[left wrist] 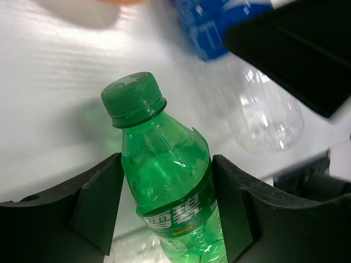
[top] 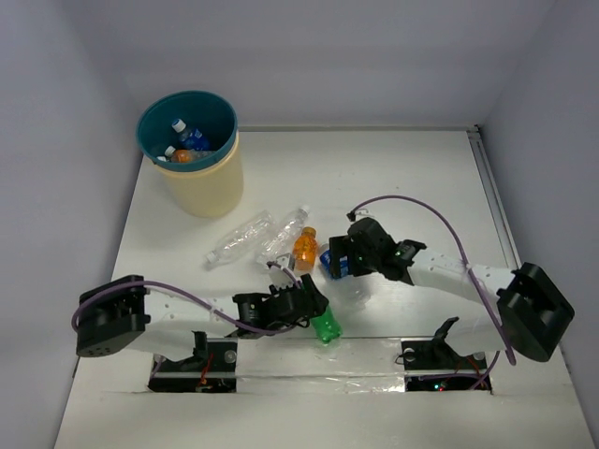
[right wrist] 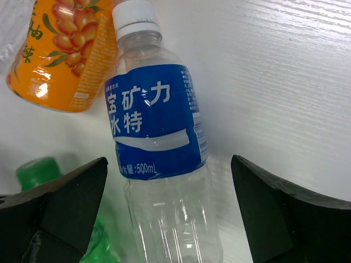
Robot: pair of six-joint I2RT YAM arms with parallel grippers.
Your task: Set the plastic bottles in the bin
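By the table's (top: pixel 421 187) near edge, the left gripper (left wrist: pixel 167 181) clamps the green bottle (left wrist: pixel 159 137) while the right gripper (right wrist: pixel 169 164) gapes wide around the blue-labelled bottle (right wrist: pixel 153 115), not touching it.

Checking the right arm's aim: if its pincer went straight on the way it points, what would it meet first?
The blue-labelled bottle, lying between the right pincer's open fingers; the orange bottle is further on and aside, depth unclear.

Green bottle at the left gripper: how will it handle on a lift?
Green bottle looks empty, with no liquid line visible, so probably light. Its thin clear-green wall will likely dent under the left gripper rather than stay stiff. The smooth round body could slip or twist in the grip; on the table it would roll easily.
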